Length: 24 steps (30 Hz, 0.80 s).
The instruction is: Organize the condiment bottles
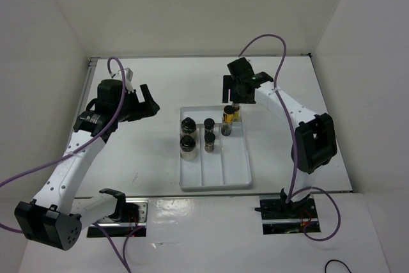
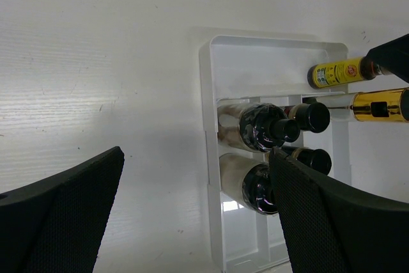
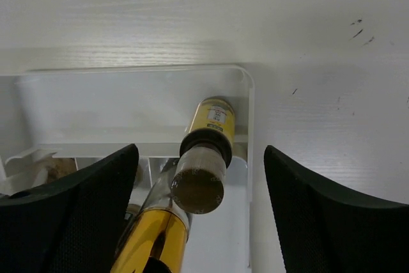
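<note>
Six condiment bottles stand in the white tray. Two squat jars fill the left compartment. Two small dark bottles stand in the middle one. One yellow-amber bottle stands in the right one, another in the wide far compartment. My right gripper hovers over the far yellow bottle, jaws open with a gap on each side; the nearer yellow bottle stands beside it. My left gripper is open and empty, left of the tray. Its view shows the jars, dark bottles and yellow bottles.
The tray's near half holds nothing. White enclosure walls stand at the left, back and right of the table. The tray's left rim lies between my left fingers in the left wrist view.
</note>
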Motion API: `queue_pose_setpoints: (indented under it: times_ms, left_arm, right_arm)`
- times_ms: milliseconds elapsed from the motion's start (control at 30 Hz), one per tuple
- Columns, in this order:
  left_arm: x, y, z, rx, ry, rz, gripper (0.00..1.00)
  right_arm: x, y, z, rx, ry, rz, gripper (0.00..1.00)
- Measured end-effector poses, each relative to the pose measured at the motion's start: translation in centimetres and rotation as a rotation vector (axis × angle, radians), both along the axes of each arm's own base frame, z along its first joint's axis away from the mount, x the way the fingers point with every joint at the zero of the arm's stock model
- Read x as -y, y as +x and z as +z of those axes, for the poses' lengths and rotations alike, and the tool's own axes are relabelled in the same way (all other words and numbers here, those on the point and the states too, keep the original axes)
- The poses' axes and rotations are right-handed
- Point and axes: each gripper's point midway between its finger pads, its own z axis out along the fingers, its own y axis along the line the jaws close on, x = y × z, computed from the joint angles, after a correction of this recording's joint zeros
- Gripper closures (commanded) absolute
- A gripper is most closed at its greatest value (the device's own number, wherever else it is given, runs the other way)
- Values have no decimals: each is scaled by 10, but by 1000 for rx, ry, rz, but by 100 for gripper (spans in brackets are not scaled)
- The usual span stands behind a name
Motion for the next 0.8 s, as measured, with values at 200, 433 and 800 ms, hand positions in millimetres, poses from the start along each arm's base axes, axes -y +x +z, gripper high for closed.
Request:
queue_pose_setpoints:
  times_ms: [200,433,800]
  left_arm:
    - [0,0,-2,-2,0,-1,0]
    - [0,1,-2,1,-1,-1,0]
    - [-3,1,-5,-3,11,14,0]
  right_arm:
    - [-2,12,29,54,9,-8,2]
    - [-9,30,114,238,79,3,2]
    - [72,-1,198,518,115,-155,2]
